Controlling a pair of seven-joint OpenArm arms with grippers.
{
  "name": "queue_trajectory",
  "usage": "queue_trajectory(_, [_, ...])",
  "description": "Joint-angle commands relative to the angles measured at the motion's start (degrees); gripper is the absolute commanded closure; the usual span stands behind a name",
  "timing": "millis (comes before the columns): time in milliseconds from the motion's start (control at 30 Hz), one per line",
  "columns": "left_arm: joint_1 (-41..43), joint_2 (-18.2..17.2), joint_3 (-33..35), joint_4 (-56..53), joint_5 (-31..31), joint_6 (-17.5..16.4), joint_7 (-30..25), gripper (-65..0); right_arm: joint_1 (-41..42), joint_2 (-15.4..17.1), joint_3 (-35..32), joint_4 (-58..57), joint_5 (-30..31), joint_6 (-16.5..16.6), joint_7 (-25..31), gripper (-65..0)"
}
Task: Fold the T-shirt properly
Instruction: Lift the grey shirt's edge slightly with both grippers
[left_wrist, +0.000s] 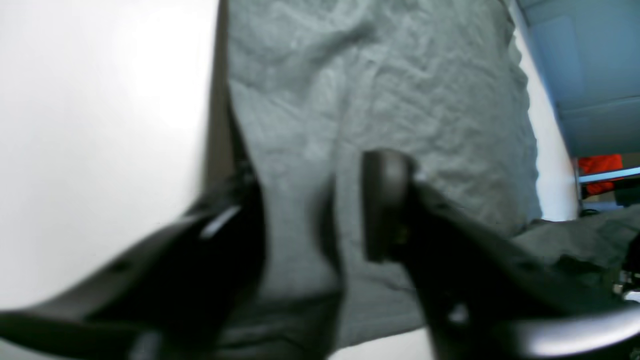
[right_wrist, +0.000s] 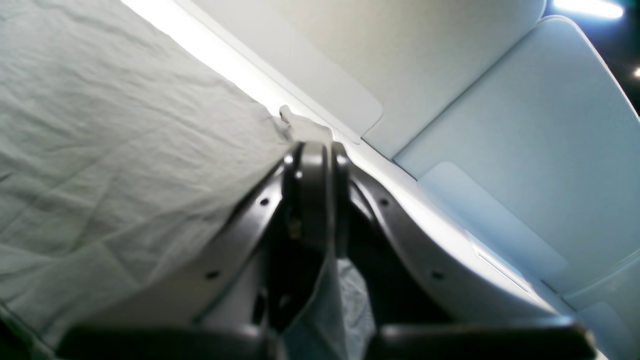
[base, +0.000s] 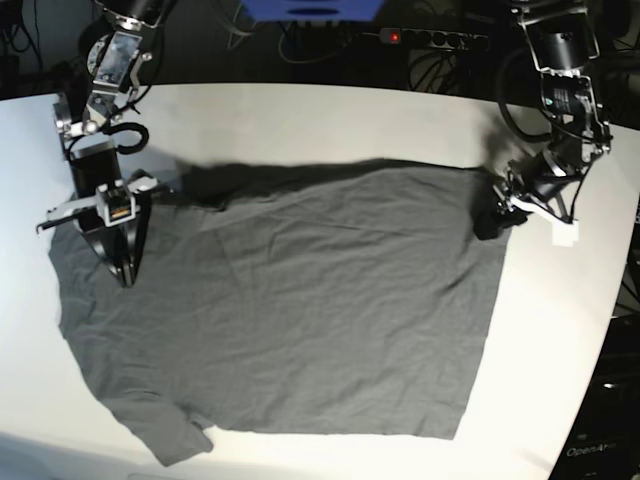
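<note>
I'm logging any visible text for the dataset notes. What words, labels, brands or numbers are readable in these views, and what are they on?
"OpenAr", cut off by the frame edge: pale lettering on the dark surface at the bottom right corner of the base view.
T-shirt: plain, no print or readable label.
Nothing readable in either wrist view.

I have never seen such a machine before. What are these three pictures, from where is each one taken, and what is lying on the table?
This is a robot with two arms at a white table. The base view looks down from above. The other two pictures come from small cameras on the wrists, looking past each gripper. A dark grey T-shirt lies spread on the table, wrinkled. The right gripper, on the left of the base view, is shut on an edge of the T-shirt. The left gripper, at the opposite edge, has its jaws apart over the cloth, so it is not pinching it yet. Its picture is blurred.
</note>
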Motion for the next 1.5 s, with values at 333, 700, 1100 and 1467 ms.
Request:
queue_trajectory(333, [1.2, 0.4, 0.6, -1.0, 6.9, 3.9, 7.6, -4.1, 0.8, 0.5, -0.4, 0.8, 1.3, -0.6, 1.4, -1.3])
queue_trajectory(700, [-4.3, 0.4, -3.9, -0.9, 3.7, 4.0, 13.9, -4.1, 4.9, 2.9, -0.8, 0.8, 1.2, -0.5, 1.0, -1.3])
queue_trajectory(1100, [-11.3, 3.2, -9.2, -1.0, 2.9, 4.6, 22.9, -4.1, 6.8, 2.7, -0.5, 0.8, 1.2, 4.2, 1.0, -1.3])
queue_trajectory(1467, [-15.8, 6.1, -15.2, 2.2, 2.9, 7.7, 29.7, -4.1, 6.3, 1.7, -0.3, 0.8, 1.2, 4.2, 0.9, -1.3])
